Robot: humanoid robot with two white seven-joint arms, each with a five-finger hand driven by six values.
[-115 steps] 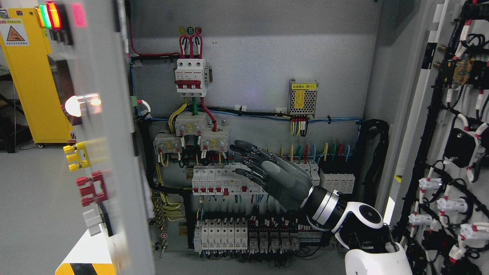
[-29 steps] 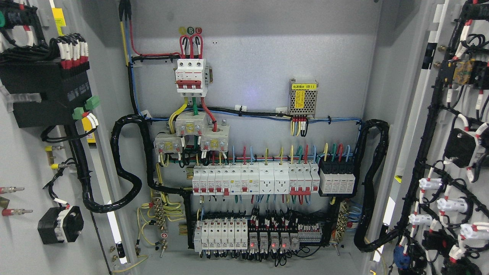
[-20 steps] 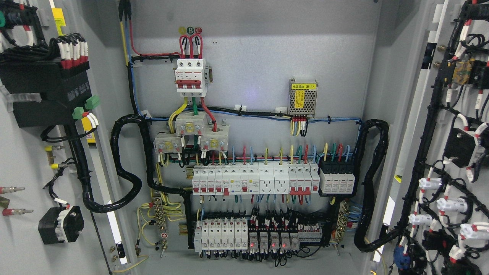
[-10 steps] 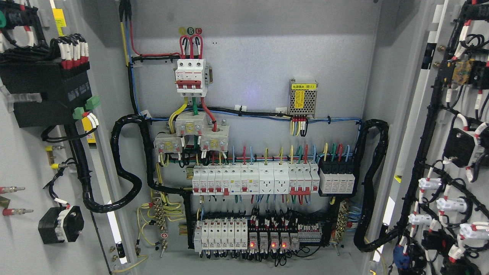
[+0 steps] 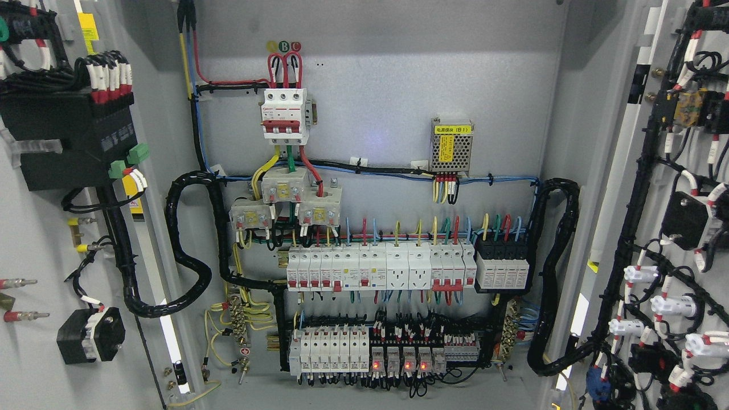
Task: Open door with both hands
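Both doors of the grey electrical cabinet stand swung wide. The left door shows its inner face at the picture's left, with a black module, wired terminals and a black cable loom. At the far right the right door also shows its inside, lined with black harness and white connectors. Between them the cabinet's back panel is fully exposed. Neither of my hands nor any arm appears in the head view.
On the back panel sit a red-and-white main breaker, a small power supply, a row of white breakers and a lower row of relays with red lights. Thick black cable looms curve at both sides.
Since 5.8 s ago the left door has swung fully open and my right hand has left the view. Over the last 1.5 s nothing in view has moved.
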